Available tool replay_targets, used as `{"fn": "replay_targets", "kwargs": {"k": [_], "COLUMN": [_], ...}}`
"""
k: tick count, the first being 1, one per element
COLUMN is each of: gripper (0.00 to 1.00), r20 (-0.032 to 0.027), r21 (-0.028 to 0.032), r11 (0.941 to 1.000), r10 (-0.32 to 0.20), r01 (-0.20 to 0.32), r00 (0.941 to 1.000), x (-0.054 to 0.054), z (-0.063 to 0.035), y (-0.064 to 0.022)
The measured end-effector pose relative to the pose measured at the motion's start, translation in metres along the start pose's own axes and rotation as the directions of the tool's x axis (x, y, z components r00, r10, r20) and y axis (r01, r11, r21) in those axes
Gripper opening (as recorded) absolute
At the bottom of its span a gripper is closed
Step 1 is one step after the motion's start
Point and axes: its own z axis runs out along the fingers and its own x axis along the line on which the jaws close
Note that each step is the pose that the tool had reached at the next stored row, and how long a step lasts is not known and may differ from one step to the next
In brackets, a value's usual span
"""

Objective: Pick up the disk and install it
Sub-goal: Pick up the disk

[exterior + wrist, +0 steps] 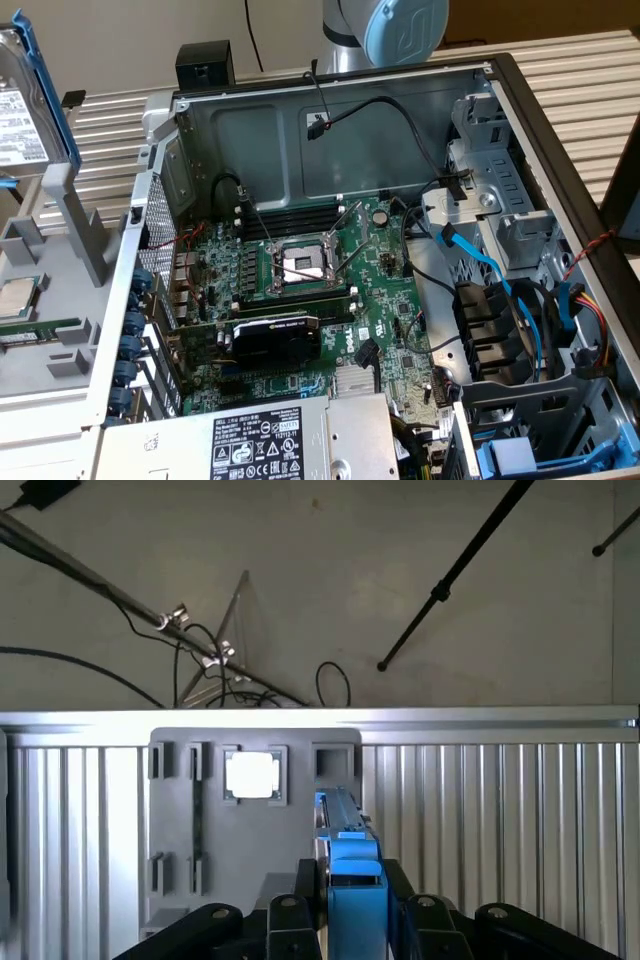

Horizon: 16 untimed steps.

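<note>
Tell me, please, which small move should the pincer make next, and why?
Probably a short, straight lift. The pincer appears closed on the disk by its blue frame, and the disk stands upright at the grey stand, outside the open computer case.

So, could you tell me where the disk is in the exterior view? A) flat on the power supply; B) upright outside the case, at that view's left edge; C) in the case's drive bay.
B: the disk stands upright over the grey stand, outside the case, at the exterior view's left edge.
</note>
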Motion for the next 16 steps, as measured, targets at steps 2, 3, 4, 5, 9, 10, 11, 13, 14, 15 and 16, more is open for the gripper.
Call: {"fn": "replay_targets", "kwargs": {"k": [2, 3, 4, 5, 9, 10, 11, 13, 14, 15, 16], "gripper": [0.36, 0.36, 0.36, 0.36, 0.36, 0.36, 0.36, 0.36, 0.36, 0.36, 0.36], "r20": [0.0001, 0.0001, 0.0, 0.0001, 0.0, 0.0, 0.0, 0.0, 0.0001, 0.0001, 0.0], "r21": [0.0004, 0.0006, 0.0007, 0.001, 0.0011, 0.001, 0.001, 0.0009, 0.001, 0.0012, 0.0009], "r11": [1.0, 1.0, 1.0, 1.0, 1.0, 1.0, 1.0, 1.0, 1.0, 1.0, 1.0], "r10": [0.0, 0.0, 0.0, 0.0, 0.0, 0.0, 0.0, 0.0, 0.0, 0.0, 0.0], "r01": [0.0, 0.0, 0.0, 0.0, 0.0, 0.0, 0.0, 0.0, 0.0, 0.0, 0.0], "r00": [1.0, 1.0, 1.0, 1.0, 1.0, 1.0, 1.0, 1.0, 1.0, 1.0, 1.0], "x": [0.0, 0.0, 0.0, 0.0, 0.0, 0.0, 0.0, 0.0, 0.0, -0.001, -0.001], "z": [-0.0062, -0.0094, -0.0125, -0.0155, -0.0287, -0.0326, -0.0368, -0.0458, -0.0501, -0.0546, -0.0595], "y": [-0.0031, -0.0049, -0.0068, -0.0092, -0.0196, -0.0225, -0.0255, -0.0319, -0.035, -0.0382, -0.0416]}}
